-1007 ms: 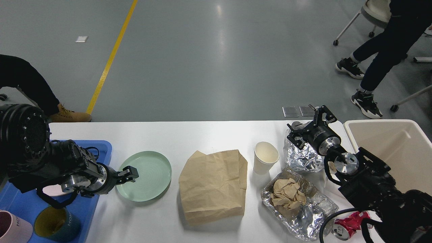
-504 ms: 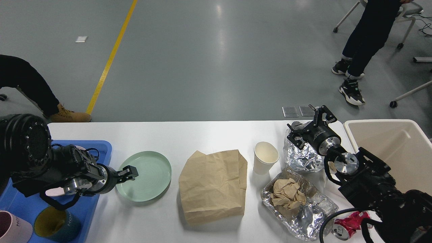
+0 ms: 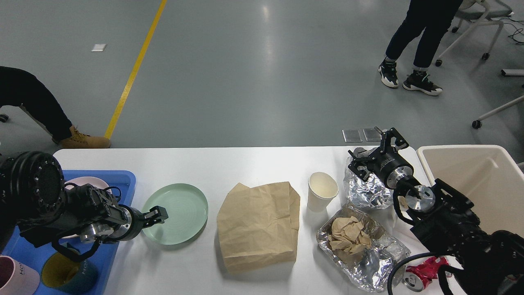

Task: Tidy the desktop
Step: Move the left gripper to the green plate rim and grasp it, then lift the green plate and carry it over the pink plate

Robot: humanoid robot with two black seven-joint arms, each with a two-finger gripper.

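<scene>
The white desktop [image 3: 254, 164] carries a pale green plate [image 3: 180, 211], a crumpled brown paper bag [image 3: 258, 223], a white paper cup [image 3: 322, 189], a ball of crumpled foil [image 3: 366, 192] and a foil tray [image 3: 368, 266] with a crumpled brown paper [image 3: 348, 237] in it. My left gripper [image 3: 159, 216] lies low over the plate's left rim; its fingers are too small and dark to tell apart. My right gripper [image 3: 374, 152] stands with its fingers spread over the far top of the foil ball.
A blue tray [image 3: 123, 180] at the left holds a pink plate [image 3: 88, 181], a pink mug [image 3: 16, 278] and a green mug [image 3: 69, 274]. A beige bin [image 3: 470, 172] stands at the right. A crushed red can [image 3: 425, 273] lies near the front right. People stand on the floor behind.
My left arm has moved slightly down, uncovering the pink plate. The green plate and the right arm have not moved. The person at the back walked left.
</scene>
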